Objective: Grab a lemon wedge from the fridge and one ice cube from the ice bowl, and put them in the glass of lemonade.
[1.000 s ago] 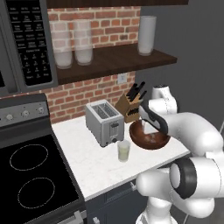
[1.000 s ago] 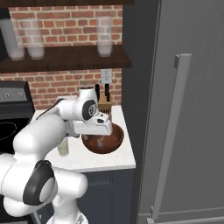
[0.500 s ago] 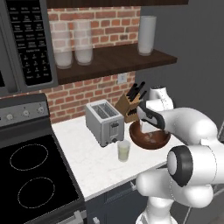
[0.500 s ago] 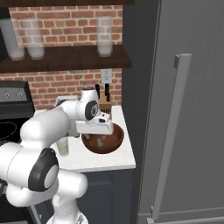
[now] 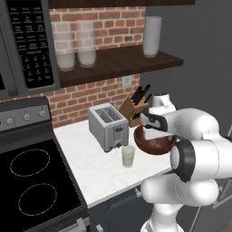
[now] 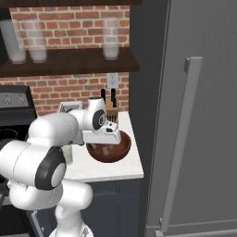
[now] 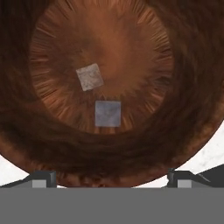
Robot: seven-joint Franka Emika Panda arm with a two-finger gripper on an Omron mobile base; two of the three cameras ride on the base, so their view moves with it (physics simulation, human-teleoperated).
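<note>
Arm lowered slightly; end effector (image 7: 112,177) wide open, empty, above ice bowl (image 7: 183,87).

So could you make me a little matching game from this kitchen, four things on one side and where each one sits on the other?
Things:
1. toaster
2. ice bowl
3. glass of lemonade
4. frosted glasses

Places:
A. on the wooden shelf
B. under the open tool, two ice cubes inside
C. against the brick wall, beside the knife block
D. on the counter in front of the toaster

Pairs: 1-C, 2-B, 3-D, 4-A
</note>
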